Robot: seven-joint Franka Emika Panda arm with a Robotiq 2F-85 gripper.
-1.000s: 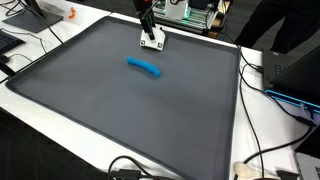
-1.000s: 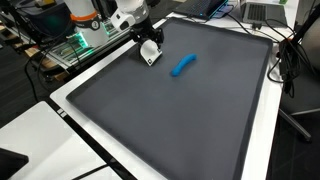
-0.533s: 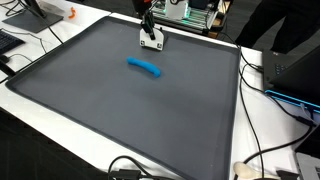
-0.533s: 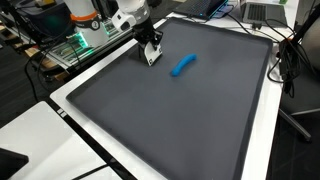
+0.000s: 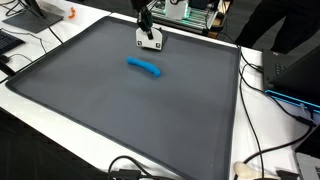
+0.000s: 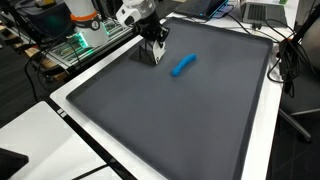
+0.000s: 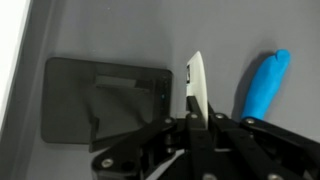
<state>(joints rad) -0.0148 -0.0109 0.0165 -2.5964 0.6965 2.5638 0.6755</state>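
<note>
Although the arm is cut off at the top edge in an exterior view, the claw (image 5: 148,31) shows clamped shut on a flat white piece (image 5: 151,42) over the grey mat (image 5: 90,110), apart from the blue object (image 5: 144,67). In an exterior view the dark fingers (image 6: 156,47) leave that piece plainly in sight. In the wrist view the white piece (image 7: 197,88) stands edge-on between the closed jaws, its lower end hidden.

1. One blue piece (image 5: 144,67), seen in both exterior views and the wrist view.
2. One white card (image 7: 197,80).
3. One grey mat (image 5: 120,120).
4. One gripper (image 5: 148,34).
5. One orange thing (image 5: 70,14), off the mat.
6. Cables (image 5: 262,160): several, too tangled to count.
</note>
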